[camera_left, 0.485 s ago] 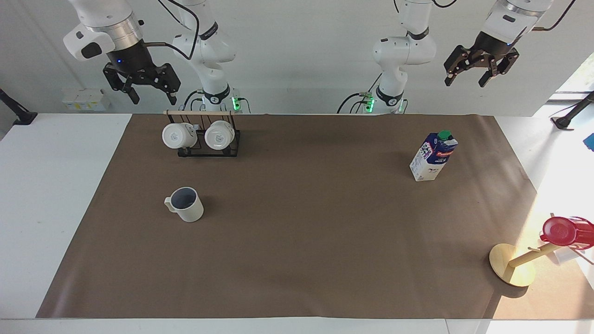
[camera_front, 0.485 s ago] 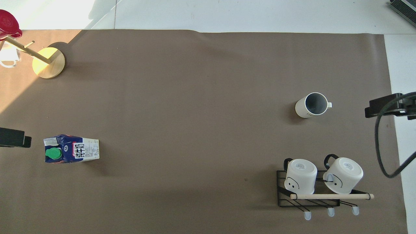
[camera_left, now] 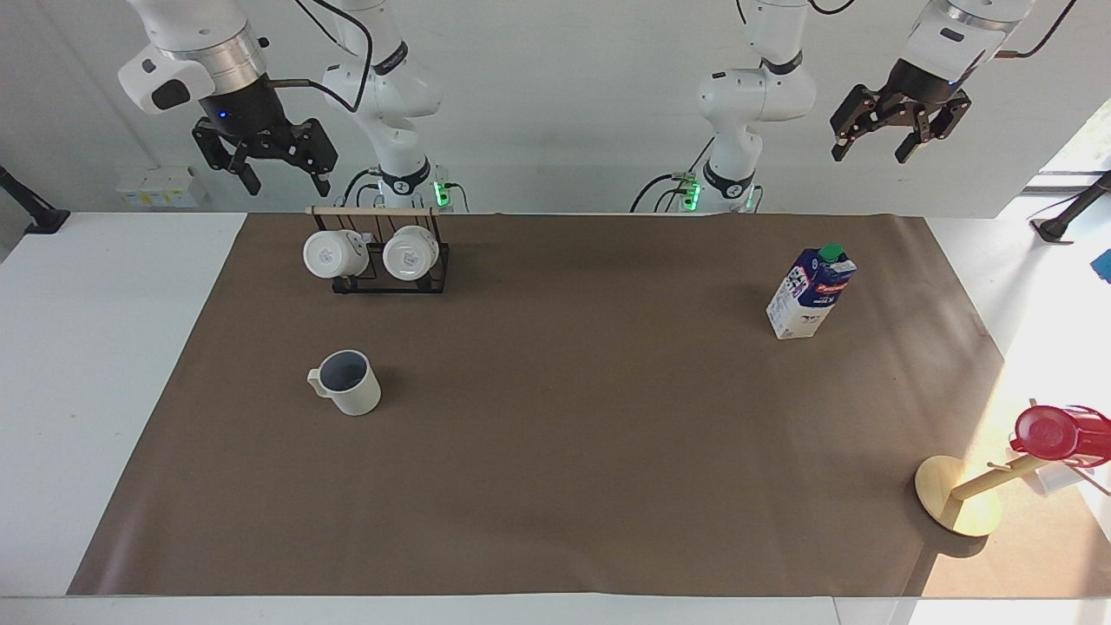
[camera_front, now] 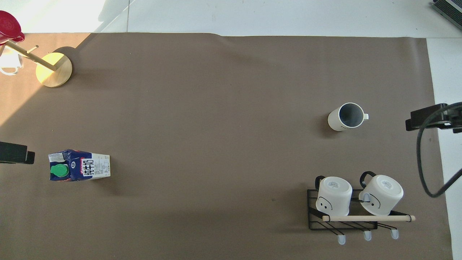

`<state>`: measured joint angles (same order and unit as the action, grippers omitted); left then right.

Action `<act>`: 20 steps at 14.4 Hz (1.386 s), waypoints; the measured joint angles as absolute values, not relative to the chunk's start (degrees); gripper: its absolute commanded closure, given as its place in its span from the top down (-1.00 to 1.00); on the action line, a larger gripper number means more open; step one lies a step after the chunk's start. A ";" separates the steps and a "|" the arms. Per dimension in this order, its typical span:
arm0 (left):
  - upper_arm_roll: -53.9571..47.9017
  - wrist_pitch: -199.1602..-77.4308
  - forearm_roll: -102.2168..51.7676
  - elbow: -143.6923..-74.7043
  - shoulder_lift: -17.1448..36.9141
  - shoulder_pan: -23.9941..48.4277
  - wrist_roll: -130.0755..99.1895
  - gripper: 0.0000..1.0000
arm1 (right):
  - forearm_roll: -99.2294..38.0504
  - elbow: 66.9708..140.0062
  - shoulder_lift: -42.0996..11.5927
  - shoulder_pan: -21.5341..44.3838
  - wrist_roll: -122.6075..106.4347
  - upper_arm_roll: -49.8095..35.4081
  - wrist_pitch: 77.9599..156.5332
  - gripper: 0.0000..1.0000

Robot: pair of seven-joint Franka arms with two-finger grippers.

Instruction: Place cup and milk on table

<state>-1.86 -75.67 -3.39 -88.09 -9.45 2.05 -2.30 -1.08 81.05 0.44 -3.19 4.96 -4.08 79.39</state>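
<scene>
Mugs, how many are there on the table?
5: the cup on the sheet, two white mugs on the black rack, a red cup and a white one on the wooden stand.

Plain white wall point(camera_left: 555, 104), bright sunlight, perhaps from a window, washing one table end point(camera_left: 1055, 347)

We hold both arms raised high above our end of the table, elbows bent and wrists tipped downward. Our right gripper point(camera_left: 279, 174) hangs with its two fingers spread apart and nothing between them. Our left gripper point(camera_left: 871, 149) also hangs in the air, tilted a little outward from its wrist, jaws wide and empty. Neither gripper touches anything; both arms wait well apart from each other.
</scene>
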 measured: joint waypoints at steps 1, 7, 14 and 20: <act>-1.86 -75.67 -3.39 -88.09 -9.45 2.05 -2.30 1.00 | -1.08 81.05 0.44 -3.22 4.96 -4.03 79.39 1.00; -1.86 -75.67 -3.39 -88.09 -9.45 2.05 -2.30 1.00 | -1.08 81.05 0.44 -3.32 4.96 -3.95 79.39 1.00; -1.86 -75.67 -3.39 -88.09 -9.45 2.05 -2.30 1.00 | -1.08 81.14 0.43 -3.36 4.96 -3.88 80.41 1.00; -1.86 -75.67 -3.39 -88.09 -9.45 2.05 -2.30 1.00 | -1.08 81.14 0.44 -3.36 4.96 -3.87 80.48 1.00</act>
<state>-1.86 -75.67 -3.39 -88.09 -9.45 2.05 -2.30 -1.08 81.14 0.44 -3.36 4.96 -3.87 80.48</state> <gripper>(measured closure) 0.000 0.000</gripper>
